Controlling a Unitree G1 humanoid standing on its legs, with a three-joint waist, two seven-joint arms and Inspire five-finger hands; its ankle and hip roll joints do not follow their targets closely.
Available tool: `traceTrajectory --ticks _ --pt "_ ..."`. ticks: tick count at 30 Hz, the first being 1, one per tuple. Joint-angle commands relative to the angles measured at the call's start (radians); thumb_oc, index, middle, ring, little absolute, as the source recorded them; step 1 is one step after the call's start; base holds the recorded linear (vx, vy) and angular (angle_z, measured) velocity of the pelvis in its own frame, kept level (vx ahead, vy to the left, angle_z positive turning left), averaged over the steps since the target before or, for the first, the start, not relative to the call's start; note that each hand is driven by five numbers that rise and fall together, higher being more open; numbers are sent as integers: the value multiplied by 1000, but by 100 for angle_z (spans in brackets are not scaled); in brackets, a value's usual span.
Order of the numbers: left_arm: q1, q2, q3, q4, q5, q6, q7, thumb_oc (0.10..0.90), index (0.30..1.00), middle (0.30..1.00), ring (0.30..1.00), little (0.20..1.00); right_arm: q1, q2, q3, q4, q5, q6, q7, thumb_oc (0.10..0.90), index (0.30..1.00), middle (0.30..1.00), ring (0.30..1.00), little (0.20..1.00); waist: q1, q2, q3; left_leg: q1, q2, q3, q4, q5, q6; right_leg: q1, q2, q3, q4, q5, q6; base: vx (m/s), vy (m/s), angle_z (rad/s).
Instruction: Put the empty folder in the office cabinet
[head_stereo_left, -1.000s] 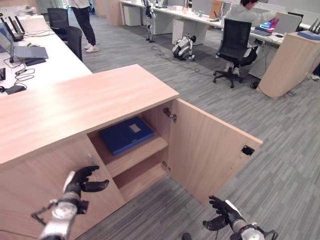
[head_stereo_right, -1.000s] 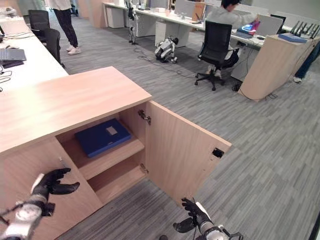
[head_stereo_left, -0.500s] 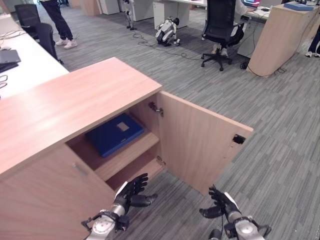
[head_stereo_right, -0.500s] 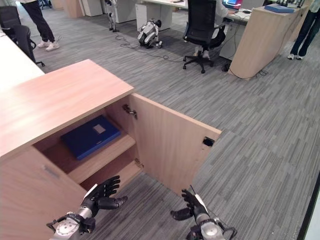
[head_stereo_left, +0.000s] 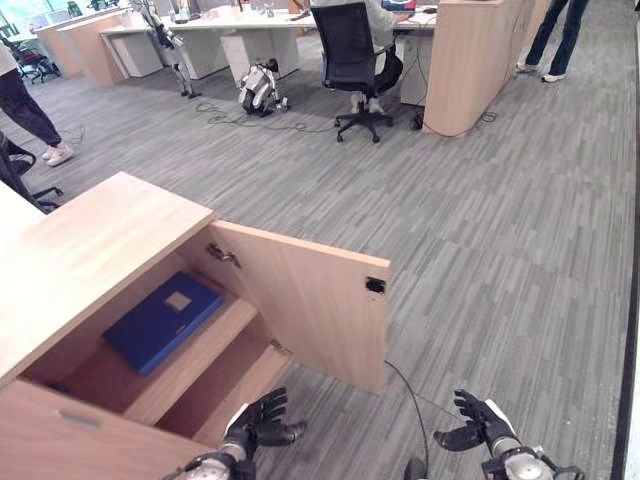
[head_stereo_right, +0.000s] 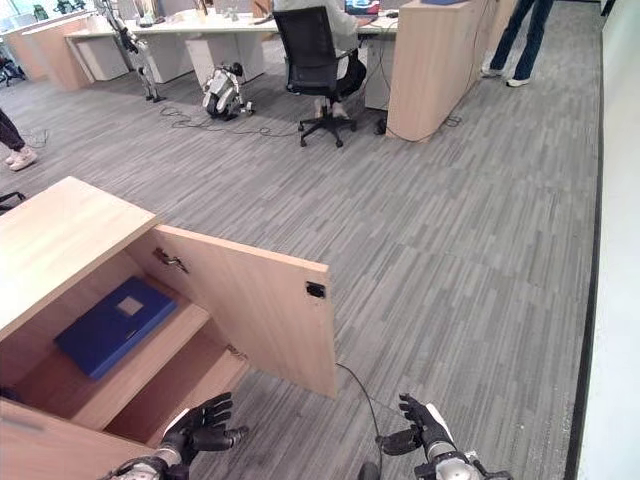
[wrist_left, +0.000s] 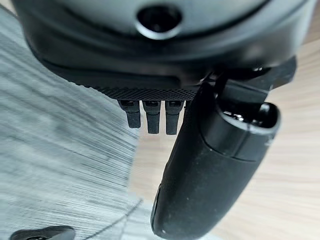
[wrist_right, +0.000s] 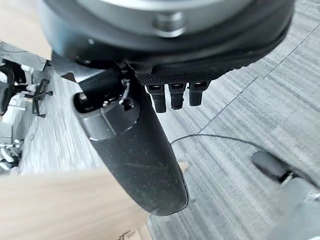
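Inside, the blue folder (head_stereo_left: 163, 320) lies on the cabinet (head_stereo_left: 95, 240) shelf — left hand (head_stereo_left: 257, 424) and right hand (head_stereo_left: 478, 426) splayed, empty.

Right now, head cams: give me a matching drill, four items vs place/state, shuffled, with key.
Items:
1. blue folder
2. cabinet door
3. left hand
4. right hand

Place/state:
A. swung open, out over the floor
B. lying flat on the upper shelf inside the cabinet
C. open, holding nothing, over the floor past the door's free edge
D. open, holding nothing, low in front of the open compartment

Pairs: 1-B, 2-A, 3-D, 4-C
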Motion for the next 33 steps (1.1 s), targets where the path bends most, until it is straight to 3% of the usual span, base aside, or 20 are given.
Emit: traceTrajectory --ticks 1,3,5,11,20,24,26,33 --pt "-38 31 24 -70 7 -69 25 800 900 900 900 900 -101 -25 6 -30 32 -63 -11 800 900 900 900 900 19 -4 27 -2 -99 23 -114 -175 131 69 -21 3 9 -158 128 96 85 -19" --pt "-29 21 29 -15 35 -60 43 800 900 900 900 900 -107 -30 10 -30 14 -61 -20 800 900 900 900 900 35 8 24 -11 -104 -14 -259 -150 142 67 -10 16 9 -160 140 82 69 -19" --pt "-34 23 30 32 47 -65 31 800 900 900 900 900 -112 -18 14 -15 28 -68 -16 800 900 900 900 900 34 8 22 9 -104 -23 -311 -126 136 79 0 26 9 -166 141 76 26 -9" --pt "-35 29 55 159 123 -54 55 800 900 900 900 900 -131 10 8 -12 45 -70 -27 800 900 900 900 900 30 4 -14 138 -121 44 -443 -114 152 126 13 24 10 -158 141 122 90 -17" --pt "-29 59 60 235 183 -47 60 800 900 900 900 900 -296 -23 -3 -10 87 -75 -57 800 900 900 900 900 78 -35 -41 166 -139 48 -467 -134 174 140 2 9 22 -151 155 39 68 6" --pt "-27 78 41 265 198 -44 58 800 900 900 900 900 -474 -50 11 13 153 -87 -79 800 900 900 900 900 121 -58 -49 161 -144 36 -468 -138 182 140 -5 -3 28 -146 160 5 52 11" --pt "-28 89 31 277 193 -41 62 800 900 900 900 900 -601 -39 42 13 199 -94 -96 800 900 900 900 900 155 -73 -51 152 -149 23 -468 -137 187 139 -8 -11 33 -144 163 -8 57 9" --pt "-37 101 26 306 202 -30 87 800 900 900 900 900 -710 46 143 -35 193 -89 -94 800 900 900 900 900 201 -87 -53 121 -155 -11 -469 -127 190 133 -14 -42 38 -141 164 -18 23 20"
